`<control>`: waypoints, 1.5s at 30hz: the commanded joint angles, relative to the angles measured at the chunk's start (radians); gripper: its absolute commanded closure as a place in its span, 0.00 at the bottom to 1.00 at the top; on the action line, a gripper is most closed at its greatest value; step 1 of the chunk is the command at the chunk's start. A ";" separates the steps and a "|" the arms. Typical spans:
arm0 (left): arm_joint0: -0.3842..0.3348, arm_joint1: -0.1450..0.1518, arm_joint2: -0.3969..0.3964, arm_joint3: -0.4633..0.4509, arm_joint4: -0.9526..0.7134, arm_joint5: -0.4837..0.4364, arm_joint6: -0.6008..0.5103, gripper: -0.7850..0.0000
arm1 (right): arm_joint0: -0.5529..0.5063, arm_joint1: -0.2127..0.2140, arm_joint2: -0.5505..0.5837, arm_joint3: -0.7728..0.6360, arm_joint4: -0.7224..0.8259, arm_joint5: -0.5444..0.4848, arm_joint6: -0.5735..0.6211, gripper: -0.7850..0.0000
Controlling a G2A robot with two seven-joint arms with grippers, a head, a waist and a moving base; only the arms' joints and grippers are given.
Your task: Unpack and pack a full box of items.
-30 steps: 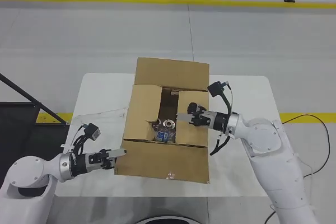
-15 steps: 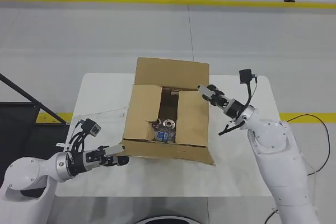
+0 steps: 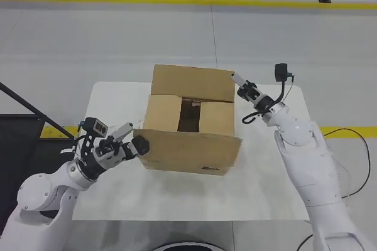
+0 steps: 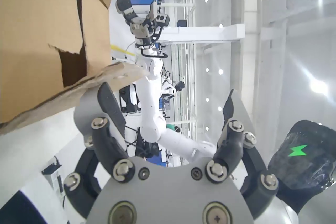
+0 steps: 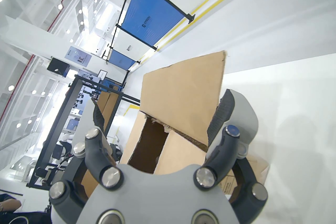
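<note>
A large brown cardboard box (image 3: pixel 217 119) stands at the middle of the white tabletop (image 3: pixel 270 182). Its far flap (image 3: pixel 191 81), on the 12 o'clock side, stands upright. Its near flap (image 3: pixel 188 150), on the 6 o'clock side, is raised and tilted towards the opening. The two short inner flaps (image 3: pixel 162 113) are folded down over the top, with a dark gap between them; what lies inside cannot be made out.

The left tool (image 3: pixel 132 138) is at the box's 8 o'clock corner, with its jaws spread wide and nothing between them. In the left wrist view, one finger (image 4: pixel 110 104) sits just under the torn corner of the near flap, touching it or very nearly.

The right tool (image 3: pixel 242 85) is at the box's 1 o'clock corner, by the right-hand end of the far flap. Its jaws are also apart and grip nothing. In the right wrist view, the flap's edge runs just beside one finger (image 5: pixel 225 109); I cannot tell whether they touch.
</note>
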 commanded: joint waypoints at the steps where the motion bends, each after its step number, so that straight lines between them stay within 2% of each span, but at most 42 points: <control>1: -0.014 -0.002 0.020 0.007 0.012 0.001 0.052 0.00 | 0.021 -0.007 -0.019 0.037 0.007 0.006 -0.010 0.00; 9: -0.059 -0.008 0.093 0.037 0.123 0.004 0.177 0.00 | 0.131 -0.032 -0.077 0.213 0.051 0.001 0.069 0.00; 17: -0.085 -0.012 0.129 0.065 0.175 0.008 0.239 0.00 | 0.195 -0.046 -0.072 0.346 0.194 -0.147 0.195 0.00; 24: -0.096 -0.014 0.140 0.076 0.185 0.016 0.246 0.00 | 0.200 -0.043 -0.033 0.381 0.332 -0.285 0.323 0.00; 30: -0.103 -0.015 0.146 0.084 0.184 0.023 0.247 0.00 | 0.162 -0.027 0.020 0.339 0.464 -0.367 0.481 0.00; 35: -0.113 -0.016 0.154 0.096 0.186 0.029 0.253 0.00 | 0.094 -0.006 0.068 0.234 0.534 -0.390 0.603 0.00; 41: -0.130 -0.019 0.168 0.112 0.183 0.038 0.269 0.00 | -0.006 0.022 0.105 0.066 0.496 -0.299 0.669 0.00; 45: -0.142 -0.022 0.180 0.122 0.194 0.035 0.297 0.00 | -0.057 0.031 0.104 -0.023 0.456 -0.200 0.652 0.00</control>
